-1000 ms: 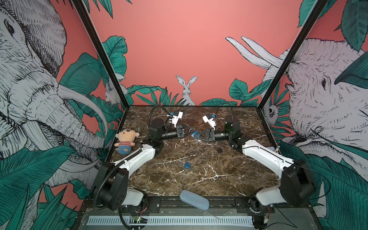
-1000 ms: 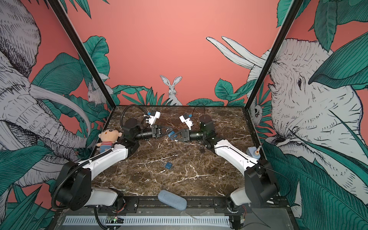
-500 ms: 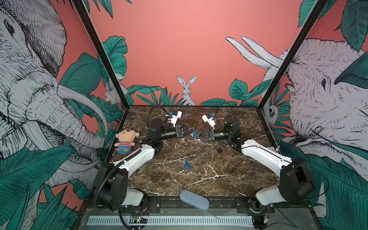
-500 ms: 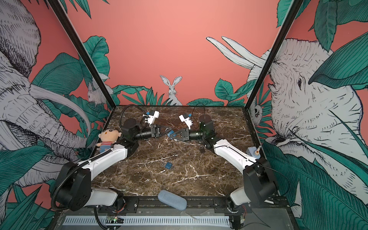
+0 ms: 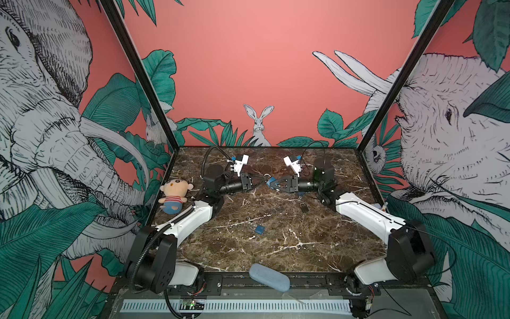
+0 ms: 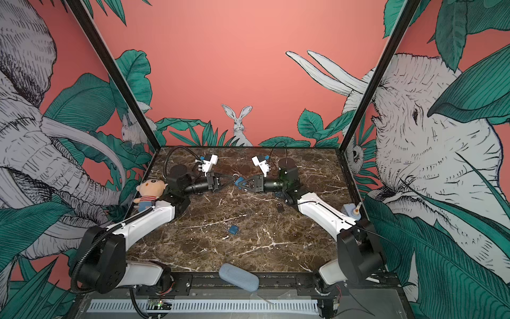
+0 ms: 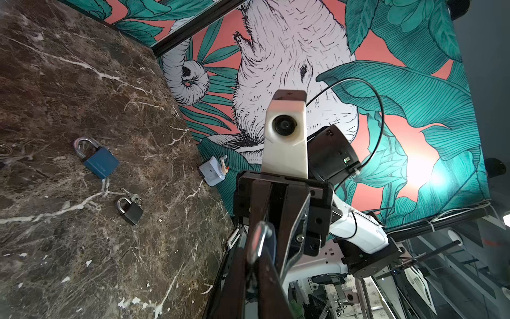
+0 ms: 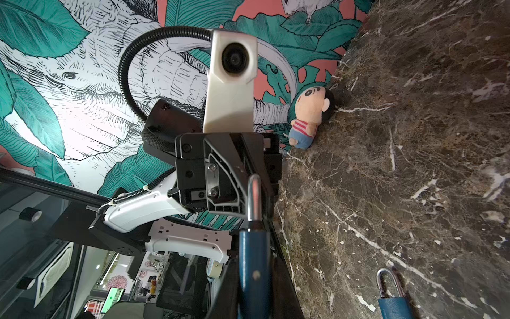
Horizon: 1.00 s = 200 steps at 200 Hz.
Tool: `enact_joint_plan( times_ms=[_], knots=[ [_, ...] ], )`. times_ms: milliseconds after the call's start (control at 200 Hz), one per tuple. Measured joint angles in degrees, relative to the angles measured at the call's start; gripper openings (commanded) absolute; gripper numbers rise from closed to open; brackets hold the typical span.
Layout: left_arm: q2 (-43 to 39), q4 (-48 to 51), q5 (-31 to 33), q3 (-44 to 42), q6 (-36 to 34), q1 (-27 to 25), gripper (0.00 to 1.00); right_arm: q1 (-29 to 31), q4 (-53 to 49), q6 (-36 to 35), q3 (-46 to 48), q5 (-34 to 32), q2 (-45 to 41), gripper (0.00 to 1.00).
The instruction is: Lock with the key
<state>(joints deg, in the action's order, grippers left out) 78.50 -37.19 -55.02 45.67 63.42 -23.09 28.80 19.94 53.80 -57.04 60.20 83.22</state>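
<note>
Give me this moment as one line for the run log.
right gripper: holds blue padlock | left gripper: pinches its shackle | key: on table beside black padlock

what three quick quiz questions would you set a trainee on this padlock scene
1. True or false: the right claw grips a blue padlock by its body.
2. How many padlocks lie loose on the table?
3. What lies beside the black padlock? A key, B doll, C sponge.
Key: 1 true; 2 three, two loose blue padlocks and the black padlock; 3 A.
</note>
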Motion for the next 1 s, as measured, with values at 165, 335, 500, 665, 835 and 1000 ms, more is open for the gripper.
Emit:
enact_joint_plan(
  times_ms=[165, 335, 500, 665, 835, 1000],
  knots=[
    [0.02, -0.07, 0.00, -0.02, 0.02, 0.04, 0.24, -0.07, 1.07, 0.52, 0.00, 0.00, 0.00, 0.00],
    [0.17, -0.79, -0.02, 0.02, 0.42, 0.04, 0.24, 0.11, 1.70, 0.92, 0.00, 0.00, 0.00, 0.00],
    [0.70, -1.75, -0.04, 0.07, 1.22, 0.04, 0.24, 0.22, 1.75, 1.07, 0.00, 0.00, 0.00, 0.00],
    [1.22, -2.34, -0.11, 0.35, 1.77, 0.04, 0.24, 0.35, 2.19, 1.09, 0.00, 0.02, 0.31, 0.00],
    [1.70, -3.04, -0.09, 0.35, 2.36, 0.04, 0.22, 0.72, 2.43, 1.09, 0.00, 0.11, 0.74, 0.00],
    [2.01, -3.48, -0.11, 0.35, 2.84, 0.04, 0.19, 0.87, 2.54, 1.16, 0.00, 0.15, 1.07, 0.00]
  ],
)
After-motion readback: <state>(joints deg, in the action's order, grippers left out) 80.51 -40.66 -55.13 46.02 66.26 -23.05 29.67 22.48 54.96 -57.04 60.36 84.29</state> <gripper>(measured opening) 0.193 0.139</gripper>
